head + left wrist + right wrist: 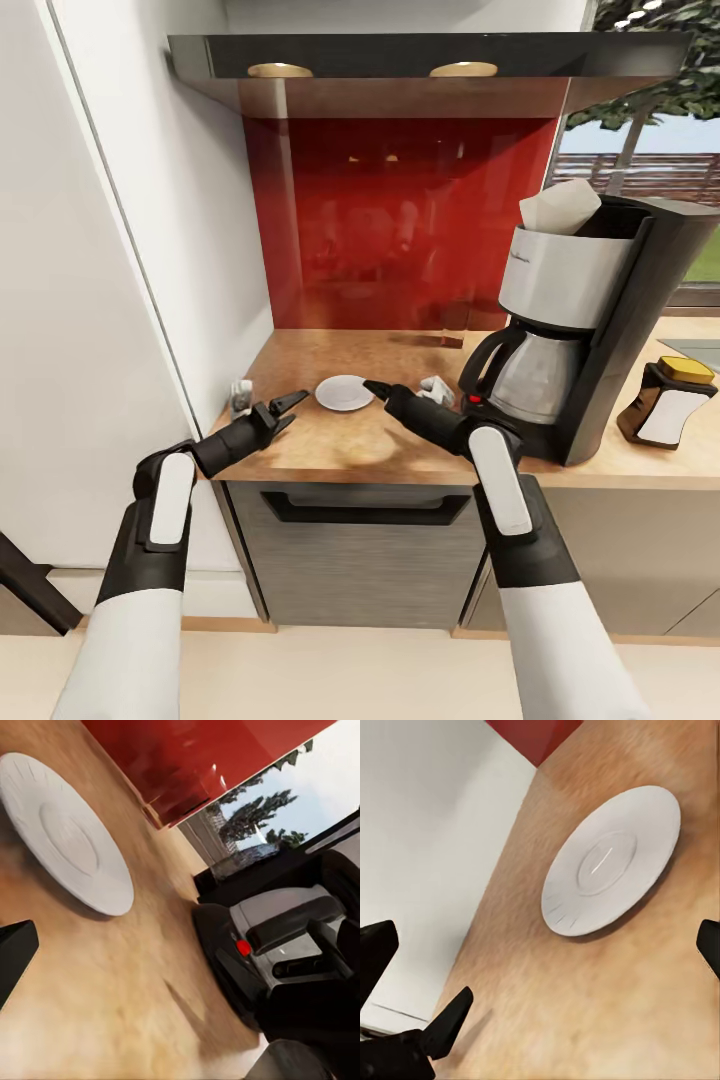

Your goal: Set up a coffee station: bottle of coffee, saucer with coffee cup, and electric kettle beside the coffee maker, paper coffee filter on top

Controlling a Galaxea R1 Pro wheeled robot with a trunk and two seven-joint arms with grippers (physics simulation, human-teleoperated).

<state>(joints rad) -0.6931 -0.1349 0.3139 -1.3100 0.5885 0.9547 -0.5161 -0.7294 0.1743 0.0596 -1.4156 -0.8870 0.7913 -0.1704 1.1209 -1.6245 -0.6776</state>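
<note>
While both end effectors hover open over the tabletop [400, 440], the bare saucer [344, 392] lies between them, left end effector [285, 408] and right [378, 388], right nearer, cup still missing.

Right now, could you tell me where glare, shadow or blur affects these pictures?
Head view: the red backsplash is glossy with dim reflections, and soft shadows lie under both arms on the kitchen countertop. Left wrist view: the saucer looks stretched and the wood smeared. Right wrist view: the saucer casts a soft-edged shadow.
</note>
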